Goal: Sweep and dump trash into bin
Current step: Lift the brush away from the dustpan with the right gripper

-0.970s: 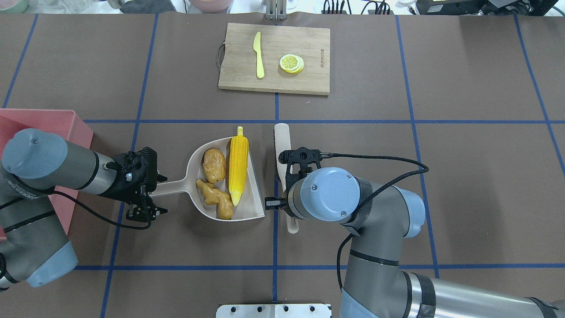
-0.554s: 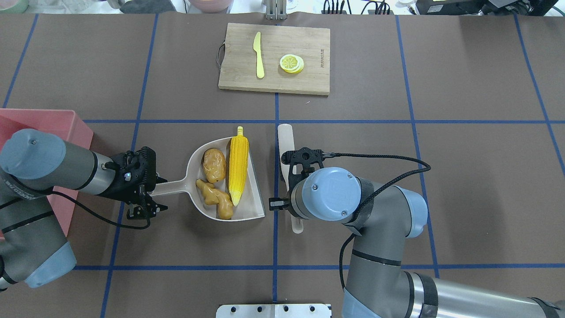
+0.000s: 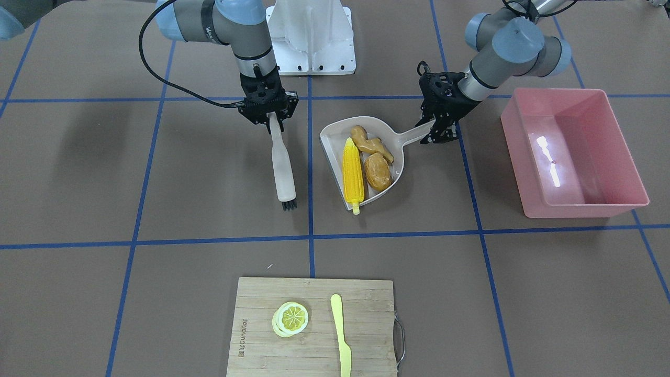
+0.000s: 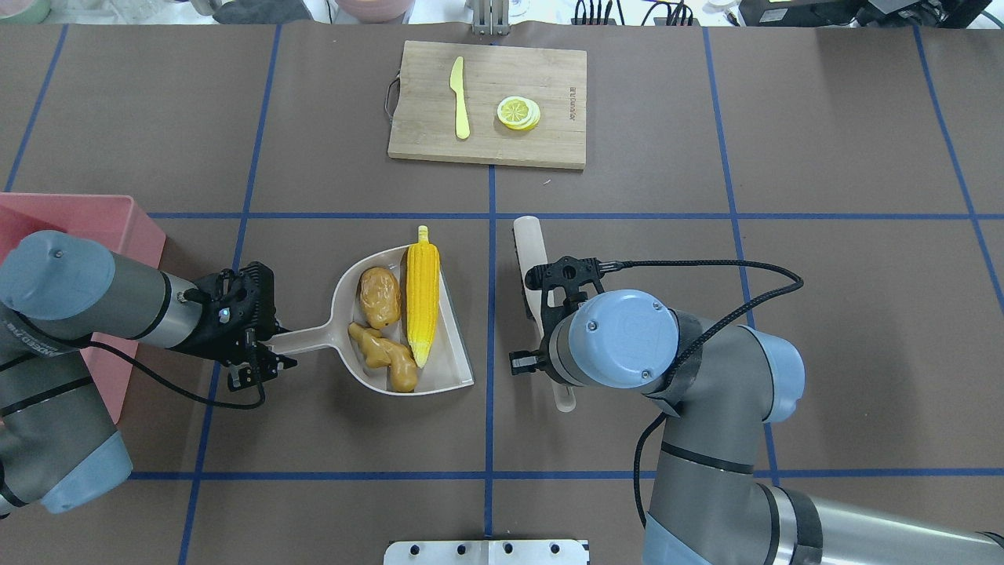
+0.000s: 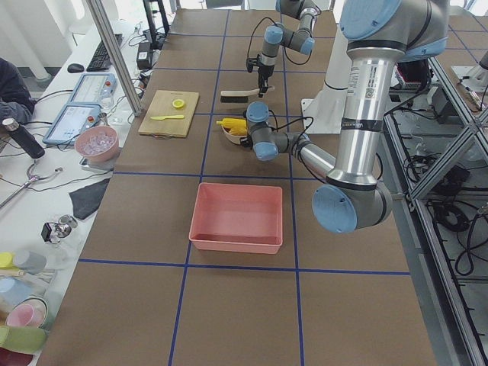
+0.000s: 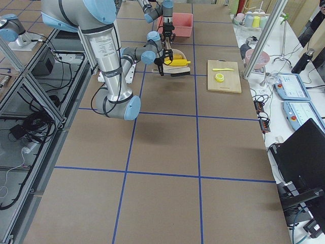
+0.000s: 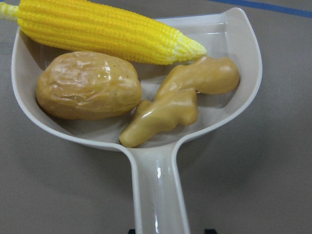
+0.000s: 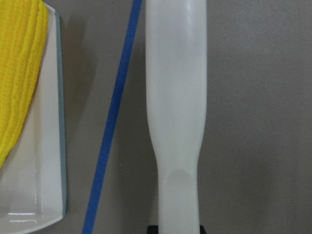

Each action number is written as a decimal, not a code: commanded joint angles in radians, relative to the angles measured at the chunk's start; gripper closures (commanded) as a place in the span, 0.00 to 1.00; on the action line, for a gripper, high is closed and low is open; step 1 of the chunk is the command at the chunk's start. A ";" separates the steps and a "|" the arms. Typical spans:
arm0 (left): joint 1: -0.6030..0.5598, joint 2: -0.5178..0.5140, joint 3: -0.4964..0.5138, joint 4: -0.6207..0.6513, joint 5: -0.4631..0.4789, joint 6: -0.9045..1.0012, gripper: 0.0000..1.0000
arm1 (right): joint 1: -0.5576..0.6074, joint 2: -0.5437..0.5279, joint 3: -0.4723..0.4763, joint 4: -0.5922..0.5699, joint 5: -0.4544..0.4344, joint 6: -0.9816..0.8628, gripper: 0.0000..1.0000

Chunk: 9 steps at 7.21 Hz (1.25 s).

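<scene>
Counting what sits on the brown mat, I make it three toy foods, one beige dustpan (image 4: pixel 451 345), one white brush (image 3: pixel 282 167), one pink bin (image 3: pixel 576 209), one bamboo cutting board (image 3: pixel 314 356), one pale yellow knife (image 3: pixel 341 337) and a small stack of lemon slices (image 3: pixel 290 318). All three foods lie inside the dustpan: the corn cob (image 4: pixel 422 302) along its right side with its stalk end poking past the far lip, the potato (image 4: pixel 380 294) to its left, and the ginger root (image 4: pixel 384 357) nearest the handle. Knife and lemon rest on the board at the far edge. The left gripper (image 3: pixel 434 133) is closing on the end of the dustpan's handle. The right gripper (image 3: pixel 271 118) is clamped on the brush's handle, right of the pan, with a blue tape line between them. The bin stands at the left end of the table, apart from the pan. From overhead only its corner shows behind the left arm; the front-facing camera shows its whole glossy floor with a streak of glare, and the brush's dark bristles
</scene>
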 commanded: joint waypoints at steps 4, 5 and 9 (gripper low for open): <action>-0.002 0.001 -0.011 -0.005 -0.002 -0.017 0.83 | 0.013 -0.013 0.031 -0.081 -0.003 -0.047 1.00; -0.002 0.001 -0.011 -0.005 -0.002 -0.017 0.85 | -0.004 -0.012 0.031 -0.090 -0.010 -0.044 1.00; -0.002 0.005 -0.020 -0.011 -0.002 -0.017 0.88 | -0.038 -0.082 0.150 -0.206 -0.030 -0.044 1.00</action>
